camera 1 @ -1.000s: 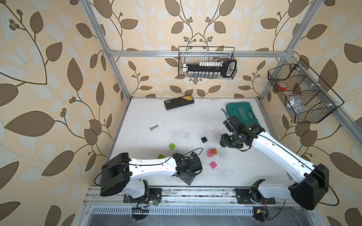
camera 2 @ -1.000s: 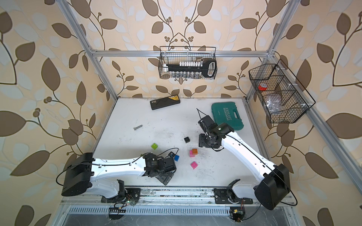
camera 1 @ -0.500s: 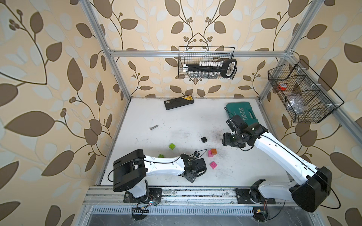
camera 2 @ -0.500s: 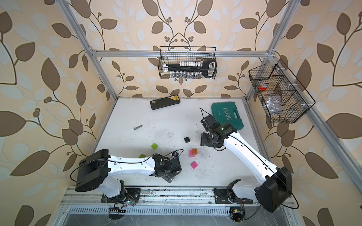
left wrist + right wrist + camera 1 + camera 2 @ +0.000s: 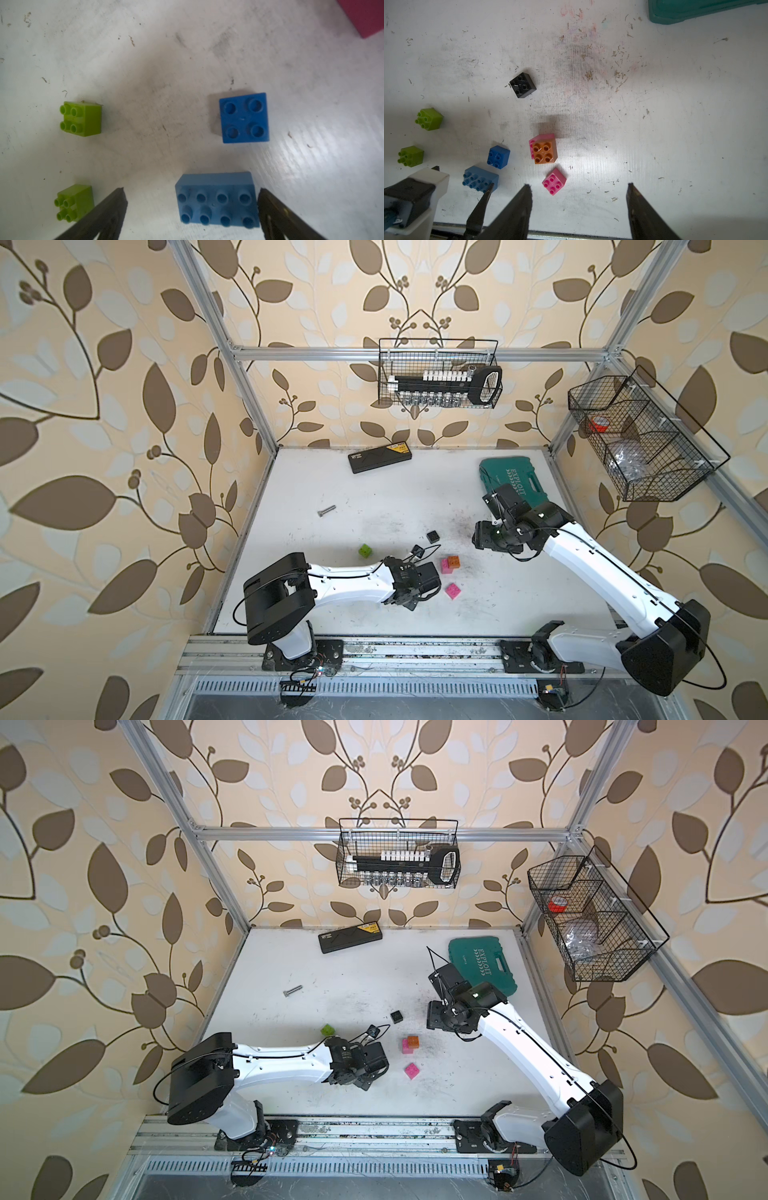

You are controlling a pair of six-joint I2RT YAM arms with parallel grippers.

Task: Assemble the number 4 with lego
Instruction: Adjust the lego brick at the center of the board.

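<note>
Bricks lie loose toward the front of the scuffed white tabletop (image 5: 374,497), few of them joined. Left gripper (image 5: 191,188) sits low, jaws spread wide, straddling the long light blue eight-stud plastic brick (image 5: 216,199). One finger stands just beside the brick's end; contact uncertain, nothing gripped. Dark blue square four-stud brick (image 5: 244,117) lies just beyond, apart. First lime green square brick (image 5: 82,118) and second lime green square brick (image 5: 73,203) lie off to one side, apart from each other. Orange square brick (image 5: 545,152) sits offset on top of a pink brick (image 5: 542,137). Lone pink square brick (image 5: 554,181) lies near that pair. Black square brick (image 5: 522,84) lies farther back, alone. Right gripper (image 5: 579,184) hangs clear of the table, between the bricks and the teal plastic tool case (image 5: 513,485), jaws partly apart, holding nothing.
</note>
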